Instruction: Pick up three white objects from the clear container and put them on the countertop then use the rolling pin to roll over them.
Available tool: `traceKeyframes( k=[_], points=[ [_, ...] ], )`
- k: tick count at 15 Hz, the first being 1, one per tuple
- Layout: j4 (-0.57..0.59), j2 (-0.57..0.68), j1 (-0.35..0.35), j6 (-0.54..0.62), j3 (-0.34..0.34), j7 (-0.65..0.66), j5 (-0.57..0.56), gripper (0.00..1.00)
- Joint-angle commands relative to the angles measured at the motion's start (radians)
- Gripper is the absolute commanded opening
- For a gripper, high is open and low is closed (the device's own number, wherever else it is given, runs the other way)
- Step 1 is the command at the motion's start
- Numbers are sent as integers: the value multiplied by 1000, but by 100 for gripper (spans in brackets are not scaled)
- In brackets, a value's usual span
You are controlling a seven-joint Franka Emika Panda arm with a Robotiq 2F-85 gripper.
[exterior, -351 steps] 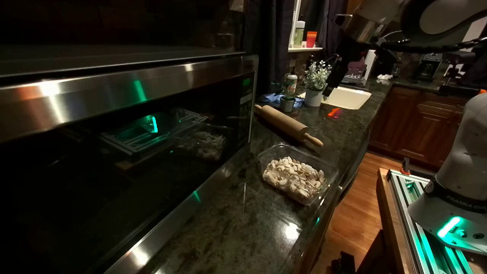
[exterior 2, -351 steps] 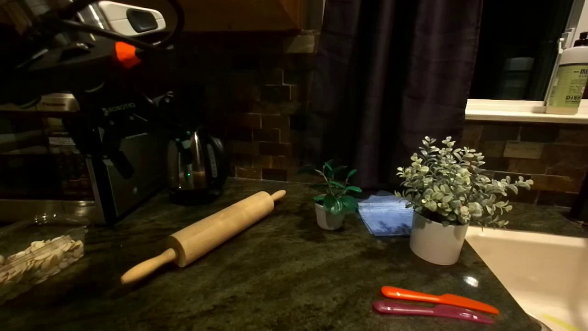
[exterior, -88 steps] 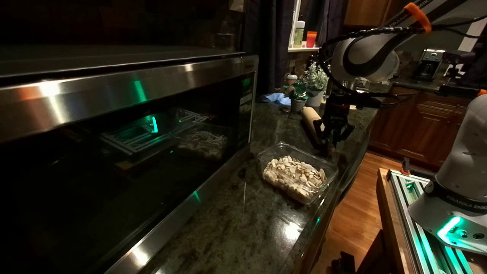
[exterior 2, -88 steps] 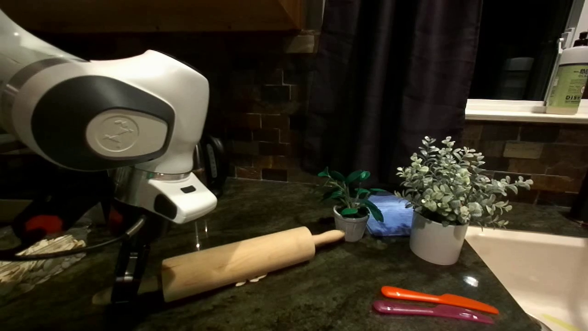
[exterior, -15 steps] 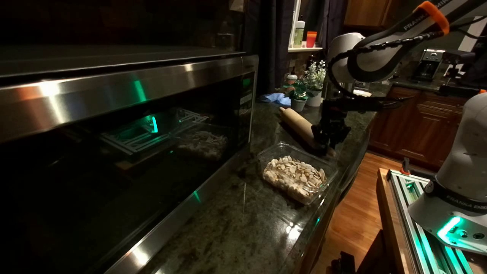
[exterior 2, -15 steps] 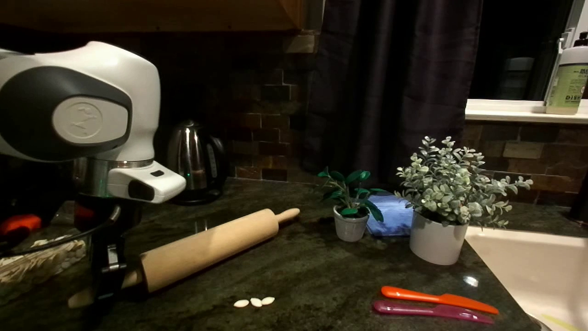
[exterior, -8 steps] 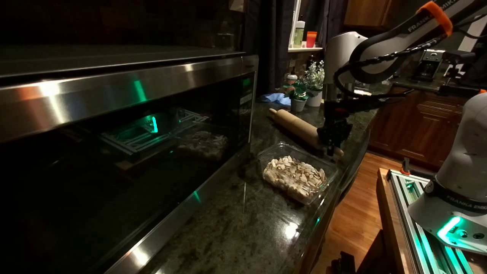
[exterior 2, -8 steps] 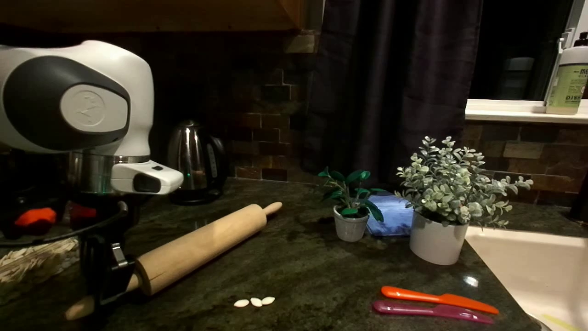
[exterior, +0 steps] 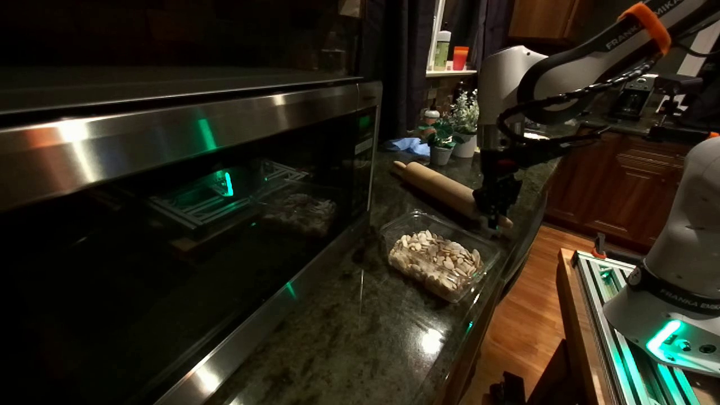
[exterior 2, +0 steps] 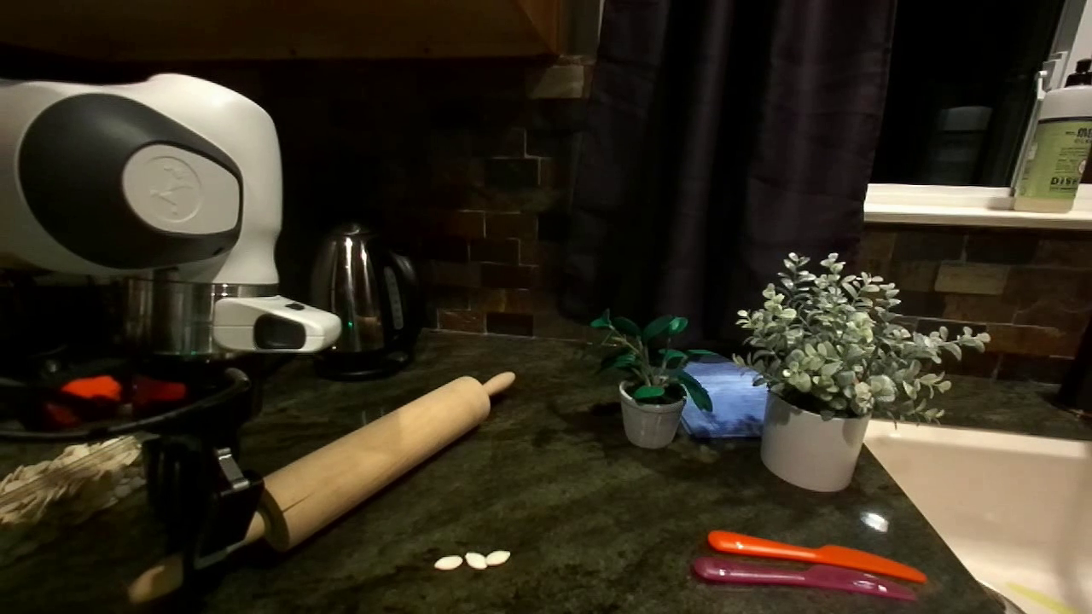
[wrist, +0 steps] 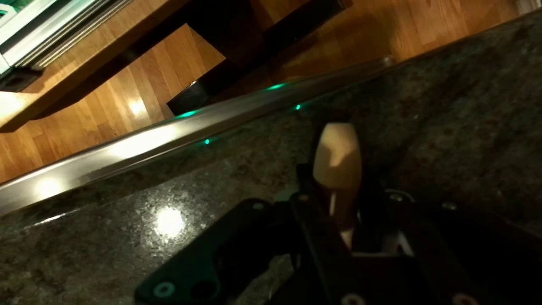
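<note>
My gripper (wrist: 337,180) is shut on the near handle of the rolling pin (wrist: 337,156) in the wrist view, its dark fingers either side of the wood. In an exterior view the tan barrel of the rolling pin (exterior 2: 375,465) slants away from the gripper (exterior 2: 200,546) over the dark countertop (exterior 2: 580,512). Three white objects (exterior 2: 475,560) lie in a short row in front of the barrel, apart from it. Many more white objects (exterior: 439,256) are heaped in the clear container (exterior: 450,232), close to the gripper. The arm partly hides that heap in an exterior view.
A small potted plant (exterior 2: 653,418), a larger plant (exterior 2: 815,452) and blue cloth (exterior 2: 725,396) stand beyond the pin. Orange (exterior 2: 810,550) and purple (exterior 2: 802,576) knives lie near the sink (exterior 2: 938,486). A kettle (exterior 2: 358,307) and microwave (exterior: 315,104) stand behind.
Over the last second the held pin has shifted left in both exterior views, its far end swinging away from the small plant. Several seconds ago it covered part of the three white objects.
</note>
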Motion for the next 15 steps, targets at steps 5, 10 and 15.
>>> traceKeyframes(
  k=[5, 10, 15],
  points=[
    [4, 1, -14, -14, 0, -8, -11, 47],
    [-7, -53, -22, -20, 21, 40, -49, 84],
    [-1, -170, -40, -17, 90, 147, -182, 100]
  ],
)
